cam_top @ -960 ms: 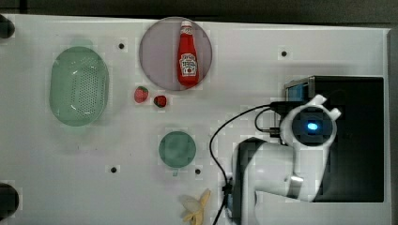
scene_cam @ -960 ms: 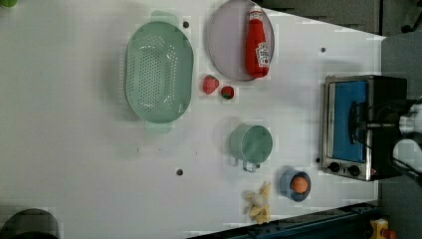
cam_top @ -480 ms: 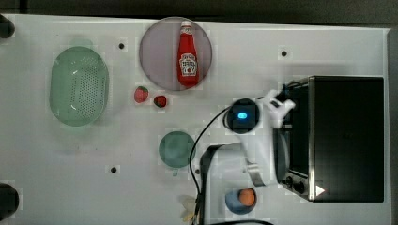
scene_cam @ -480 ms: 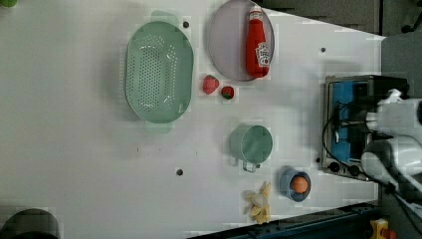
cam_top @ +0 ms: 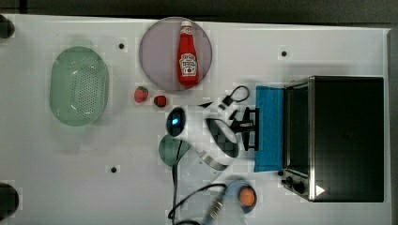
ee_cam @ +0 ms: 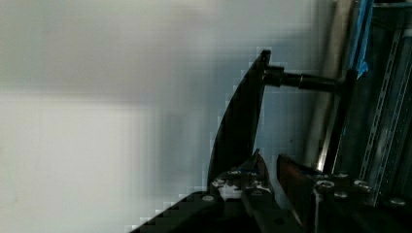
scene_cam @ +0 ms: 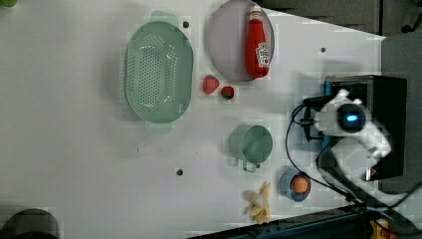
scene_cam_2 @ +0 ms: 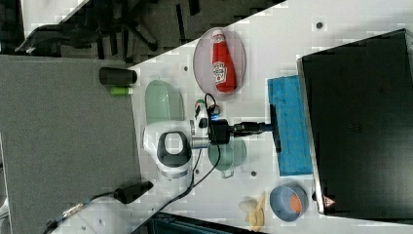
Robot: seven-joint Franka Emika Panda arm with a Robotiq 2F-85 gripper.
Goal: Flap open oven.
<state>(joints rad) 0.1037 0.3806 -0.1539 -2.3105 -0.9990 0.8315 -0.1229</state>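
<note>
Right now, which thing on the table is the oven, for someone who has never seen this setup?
Start at the white table and go to the top view's right end. The oven is the big black-topped box there, its blue door folded partway down. Nothing else is boxy: the rest are bowls, a plate and small food.

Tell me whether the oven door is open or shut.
Open. The oven has its blue door flapped partway down toward the table, the gripper at its handle.

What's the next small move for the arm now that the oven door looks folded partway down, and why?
Probably keep lowering the handle until the door is fully down. The oven door is still only partway down toward the table in the top and right views, and the gripper sits on its dark bar handle, so the flap isn't done; the door has further to go down.
</note>
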